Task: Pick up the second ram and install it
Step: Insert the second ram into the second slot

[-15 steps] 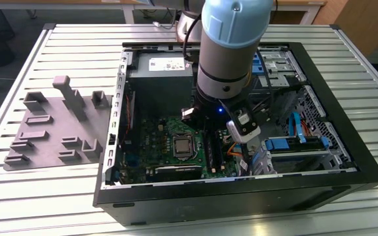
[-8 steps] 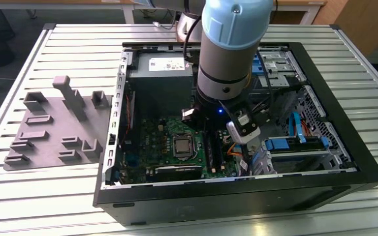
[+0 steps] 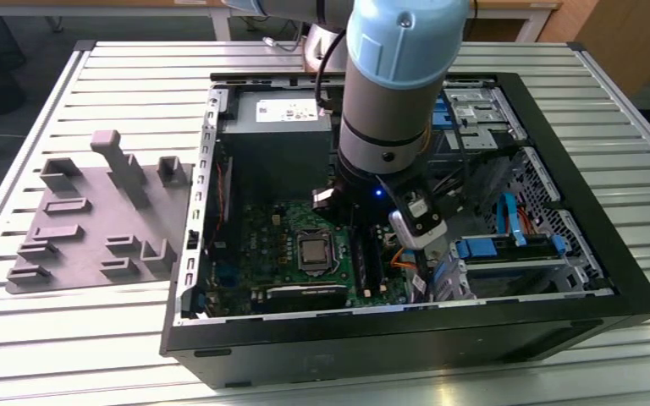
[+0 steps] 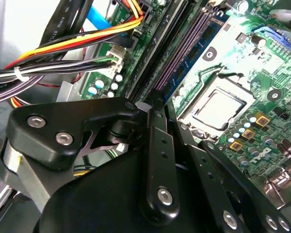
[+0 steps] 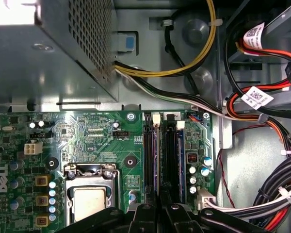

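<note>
While the arm reaches down into the open computer case [image 3: 596, 292] on the slatted worktop [image 3: 99, 338], the step in hand looks like seating the second ram [image 4: 196, 51] in its motherboard [image 5: 92, 145] slot. To do it well, I would say the push should run straight down, even along the stick's length, so both end latches [image 5: 156, 119] catch. The bluish-green stick appears to stand on edge among the long black memory slots [image 5: 170, 155], beside the processor socket [image 5: 89, 194]. The end effector [image 5: 157, 209] sits just over those slots, its fingers drawn close together; whether they pinch the stick, I cannot tell.
</note>
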Available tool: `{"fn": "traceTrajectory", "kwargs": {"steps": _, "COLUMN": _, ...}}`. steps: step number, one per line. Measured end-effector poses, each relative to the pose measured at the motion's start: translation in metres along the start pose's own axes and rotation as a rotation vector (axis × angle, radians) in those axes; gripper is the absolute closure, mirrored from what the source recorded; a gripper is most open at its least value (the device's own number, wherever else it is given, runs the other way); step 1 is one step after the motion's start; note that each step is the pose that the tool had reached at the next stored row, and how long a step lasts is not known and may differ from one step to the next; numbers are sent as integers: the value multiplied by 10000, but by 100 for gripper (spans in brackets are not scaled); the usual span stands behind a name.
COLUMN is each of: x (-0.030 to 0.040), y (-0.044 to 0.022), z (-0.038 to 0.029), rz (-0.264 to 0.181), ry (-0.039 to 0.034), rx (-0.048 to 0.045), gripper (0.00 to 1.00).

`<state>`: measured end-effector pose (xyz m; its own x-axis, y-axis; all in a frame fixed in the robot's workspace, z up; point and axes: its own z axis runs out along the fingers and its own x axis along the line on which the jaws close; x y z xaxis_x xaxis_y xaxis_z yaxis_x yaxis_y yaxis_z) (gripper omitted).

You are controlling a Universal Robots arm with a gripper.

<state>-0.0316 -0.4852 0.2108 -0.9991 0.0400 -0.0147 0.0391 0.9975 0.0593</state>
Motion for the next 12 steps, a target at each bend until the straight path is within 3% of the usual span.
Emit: {"fn": "traceTrajectory", "kwargs": {"steps": 12, "x": 0, "y": 0, "z": -15, "rz": -1, "ry": 2, "rx": 2, "gripper": 86}}
